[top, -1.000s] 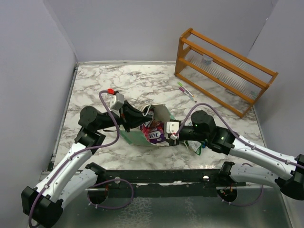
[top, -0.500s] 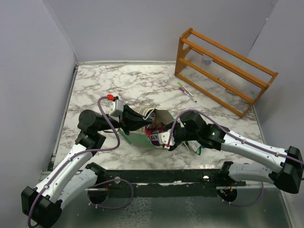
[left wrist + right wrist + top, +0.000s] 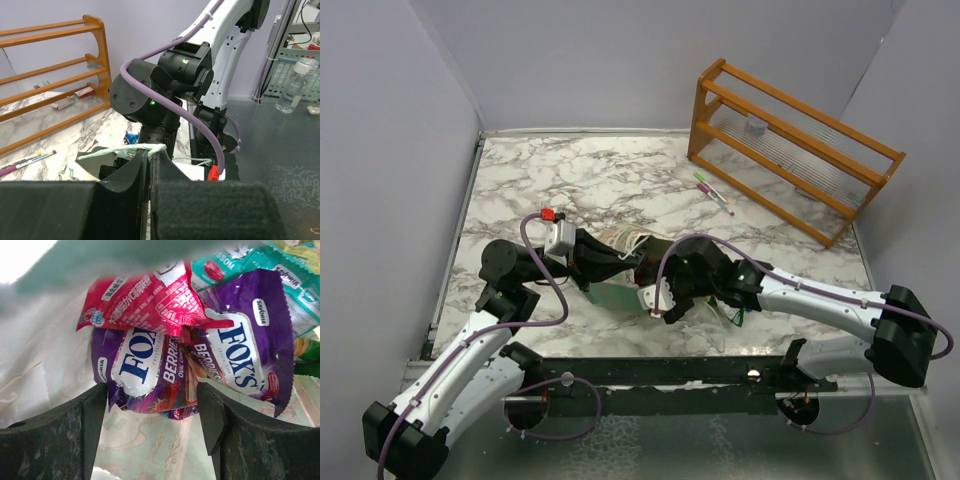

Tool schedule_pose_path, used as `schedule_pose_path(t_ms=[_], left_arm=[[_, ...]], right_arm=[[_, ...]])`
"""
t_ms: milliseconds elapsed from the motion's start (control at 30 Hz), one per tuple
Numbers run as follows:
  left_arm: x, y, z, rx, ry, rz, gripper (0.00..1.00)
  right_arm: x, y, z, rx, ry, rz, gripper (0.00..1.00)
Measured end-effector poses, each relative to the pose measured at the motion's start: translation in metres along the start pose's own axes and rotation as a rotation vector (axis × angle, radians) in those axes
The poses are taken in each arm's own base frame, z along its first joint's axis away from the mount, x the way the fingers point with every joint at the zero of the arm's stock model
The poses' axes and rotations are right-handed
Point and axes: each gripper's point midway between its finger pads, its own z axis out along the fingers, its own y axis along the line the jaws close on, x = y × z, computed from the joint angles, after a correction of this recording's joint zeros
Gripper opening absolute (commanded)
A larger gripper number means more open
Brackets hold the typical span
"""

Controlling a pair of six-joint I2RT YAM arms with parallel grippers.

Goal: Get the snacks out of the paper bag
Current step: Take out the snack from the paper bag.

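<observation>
1. The tabletop (image 3: 610, 175) is white marble with grey veins. Plain pale walls (image 3: 570, 60) close it in at the back and on both sides.
2. A wooden rack (image 3: 790, 150) stands at the far right corner. A thin pen (image 3: 713, 193) lies on the marble just in front of it.
3. The paper bag (image 3: 612, 293) lies on its side near the middle of the near half. It is mostly hidden by the two arms meeting over it, and only a mint-green strip and a cream patch show from above.
4. The left pincer (image 3: 150, 152) is clenched on the bag's handle – the pale twisted cord sits pinched between its fingers.
5. The right pincer (image 3: 150, 397) is inside the bag's mouth, its jaws spread and gripping nothing.
6. The snacks are in the bag, against its cream lining: two purple packets (image 3: 145, 370) right at the spread fingertips, a red packet (image 3: 145, 300) above them and a teal packet (image 3: 235, 262) at the top.
</observation>
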Motion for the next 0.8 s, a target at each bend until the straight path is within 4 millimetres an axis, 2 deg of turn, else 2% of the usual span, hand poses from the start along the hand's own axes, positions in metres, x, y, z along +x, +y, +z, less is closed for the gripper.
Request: schedule_pose_path(t_ms=[100,233,467,533,800], left_arm=[[0.000,0.000,0.000,0.000,0.001,0.002,0.00],[0.001,0.001,0.000,-0.001,0.002,0.001,0.00],[0.005,0.003,0.000,-0.005,0.010,-0.004,0.00],[0.005,0.003,0.000,-0.007,0.012,-0.003,0.00],[0.011,0.005,-0.001,-0.015,0.029,-0.006,0.00]], right_arm=[[-0.003,-0.009,0.004,0.039,-0.019,-0.012,0.64],[-0.003,-0.013,0.012,0.070,-0.033,-0.016,0.39],[0.002,-0.026,0.019,0.167,-0.033,0.008,0.05],[0.001,-0.029,0.019,0.189,-0.040,0.017,0.02],[-0.016,-0.046,-0.001,0.292,-0.116,0.074,0.01]])
